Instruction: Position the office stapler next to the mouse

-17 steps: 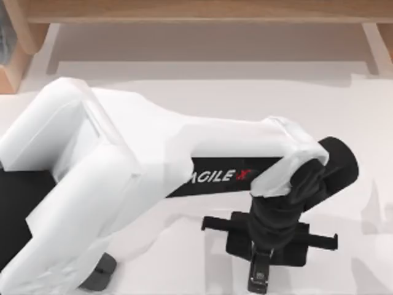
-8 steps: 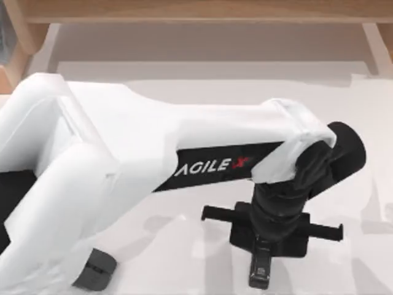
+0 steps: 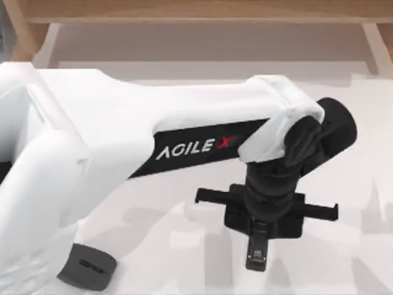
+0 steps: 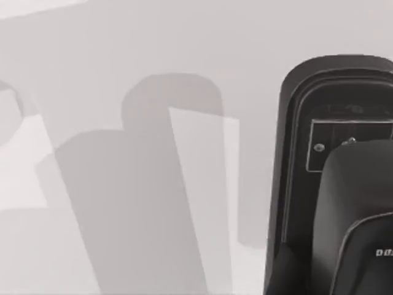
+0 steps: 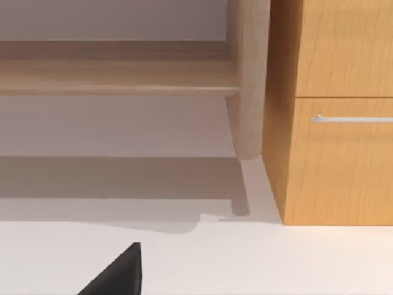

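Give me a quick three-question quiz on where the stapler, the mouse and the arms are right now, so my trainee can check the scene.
1. True or false: the stapler is touching the mouse.
2. Which gripper is on the stapler? A) the left gripper B) the right gripper C) neither
3. Fill in: in the top view, the mouse lies to the ___ of the stapler.

Key: 1 false, they lie well apart. 2 A, the left gripper has reached across and sits right over the stapler. 3 left.
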Robot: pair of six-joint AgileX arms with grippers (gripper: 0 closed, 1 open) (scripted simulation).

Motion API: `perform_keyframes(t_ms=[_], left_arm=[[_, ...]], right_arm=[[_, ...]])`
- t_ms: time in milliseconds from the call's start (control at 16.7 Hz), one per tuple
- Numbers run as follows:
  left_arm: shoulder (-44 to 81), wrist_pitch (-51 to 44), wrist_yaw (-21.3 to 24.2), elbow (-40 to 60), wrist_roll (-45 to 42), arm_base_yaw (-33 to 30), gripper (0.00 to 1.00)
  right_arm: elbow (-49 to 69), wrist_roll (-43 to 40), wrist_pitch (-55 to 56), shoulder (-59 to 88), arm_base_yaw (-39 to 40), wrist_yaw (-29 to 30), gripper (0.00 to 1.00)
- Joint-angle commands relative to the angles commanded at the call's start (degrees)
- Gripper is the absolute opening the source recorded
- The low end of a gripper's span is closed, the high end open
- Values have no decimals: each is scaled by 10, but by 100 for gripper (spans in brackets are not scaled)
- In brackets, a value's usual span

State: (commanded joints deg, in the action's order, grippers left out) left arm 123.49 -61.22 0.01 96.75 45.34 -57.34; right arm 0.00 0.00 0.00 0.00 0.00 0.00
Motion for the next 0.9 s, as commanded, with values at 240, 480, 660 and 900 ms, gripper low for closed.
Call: perform_keyframes(t_ms=[240, 480, 660, 900], left_arm=[[-10, -17, -4, -10, -45, 62, 0], [-16, -32, -8, -32, -105, 145, 0], [-22, -39, -9, -50, -155, 212, 0], [-35, -42, -8, -69, -219, 297, 0]], right_arm=[[0, 0, 0, 0, 0, 0, 100], [0, 0, 0, 0, 0, 0, 100], [0, 0, 0, 0, 0, 0, 100], [0, 0, 0, 0, 0, 0, 100]])
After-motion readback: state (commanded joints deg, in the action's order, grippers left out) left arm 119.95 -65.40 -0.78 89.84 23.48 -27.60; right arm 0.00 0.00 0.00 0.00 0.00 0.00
